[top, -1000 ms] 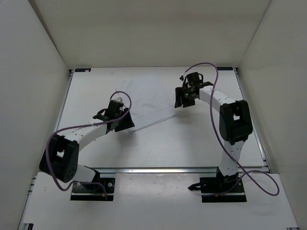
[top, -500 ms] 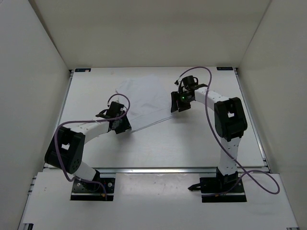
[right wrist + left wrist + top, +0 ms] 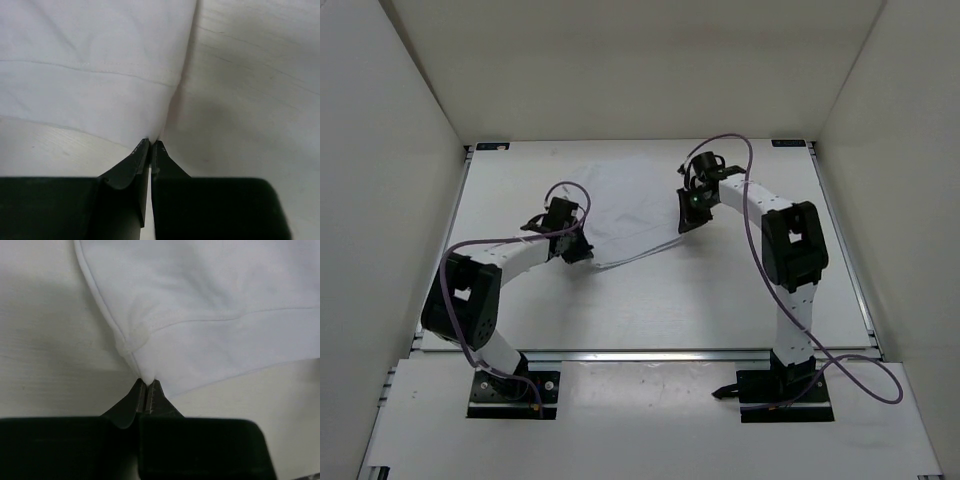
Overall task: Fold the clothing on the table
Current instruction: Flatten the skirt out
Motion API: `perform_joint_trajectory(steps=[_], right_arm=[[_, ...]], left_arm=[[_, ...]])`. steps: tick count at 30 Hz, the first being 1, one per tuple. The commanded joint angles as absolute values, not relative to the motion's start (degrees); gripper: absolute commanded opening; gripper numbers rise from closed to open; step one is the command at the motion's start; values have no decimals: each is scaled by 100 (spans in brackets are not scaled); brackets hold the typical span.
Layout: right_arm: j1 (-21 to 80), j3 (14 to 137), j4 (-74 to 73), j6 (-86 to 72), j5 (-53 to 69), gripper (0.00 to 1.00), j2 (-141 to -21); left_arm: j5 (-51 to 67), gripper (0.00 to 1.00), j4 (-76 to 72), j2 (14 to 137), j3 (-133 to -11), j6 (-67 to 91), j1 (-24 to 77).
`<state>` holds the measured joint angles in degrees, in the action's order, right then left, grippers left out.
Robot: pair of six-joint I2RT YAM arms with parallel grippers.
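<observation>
Clothing (image 3: 625, 200), one piece; left tool (image 3: 146, 385), right tool (image 3: 150, 144) pinch its corners.

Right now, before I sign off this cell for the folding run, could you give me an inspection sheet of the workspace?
Surface: table, off-white, matte, with metal rails at its edges.
Job's things: clothing, white, lying spread nearly flat on the far half, hem band towards the arms.
Clutter: nothing seen.
Grippers: left gripper shut on the clothing's near left corner; right gripper shut on its near right corner.
Cables: purple cables loop along both arms.
Surroundings: white walls on three sides.
</observation>
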<state>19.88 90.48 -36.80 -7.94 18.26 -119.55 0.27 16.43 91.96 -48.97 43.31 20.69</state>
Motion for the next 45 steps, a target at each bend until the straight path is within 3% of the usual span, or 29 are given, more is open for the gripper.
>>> perform_joint_trajectory(steps=[1, 4, 7, 12, 17, 24, 27, 30, 33, 37, 45], right_arm=[[1837, 9799, -4419, -914, 1609, 0, -11244], [1714, 10581, -5000, -1028, 1704, 0, -10497], [1696, 10241, -5010, -1361, 1687, 1, -9348], [2020, 9993, -5203, -1967, 1688, 0, -7588], [2118, 9941, -5239, -2356, 2039, 0, -7058], [1732, 10247, -4913, -2233, 2487, 0, -7820], [1521, 11054, -4939, -2074, 2558, 0, -8610], [1345, 12624, -5140, -1995, 2672, 0, -9436], [1161, 13210, -5090, -2126, 2856, 0, -9965], [993, 12211, -4739, -1995, 2901, 0, -9836], [1072, 7275, -3394, -2223, 2654, 0, -8588]], left_arm=[[185, 0, 1897, 8439, -5773, 4289, 1881], [255, 0, 2458, 7894, -6932, 4272, 1732], [683, 0, 3153, 7613, -8092, 4254, 1556], [922, 0, 3384, 6559, -8052, 4596, 1748], [1213, 0, 3411, 6056, -7972, 4878, 1925], [1783, 0, 2876, 6591, -7954, 5141, 1538], [1960, 0, 2681, 7276, -8523, 5124, 1354], [1925, 0, 2847, 8259, -9639, 4975, 1257], [1933, 0, 2953, 8656, -10309, 4983, 1222], [2153, 0, 2384, 8378, -9223, 5106, 1064], [2723, 0, 520, 7410, -4356, 5607, 993]])
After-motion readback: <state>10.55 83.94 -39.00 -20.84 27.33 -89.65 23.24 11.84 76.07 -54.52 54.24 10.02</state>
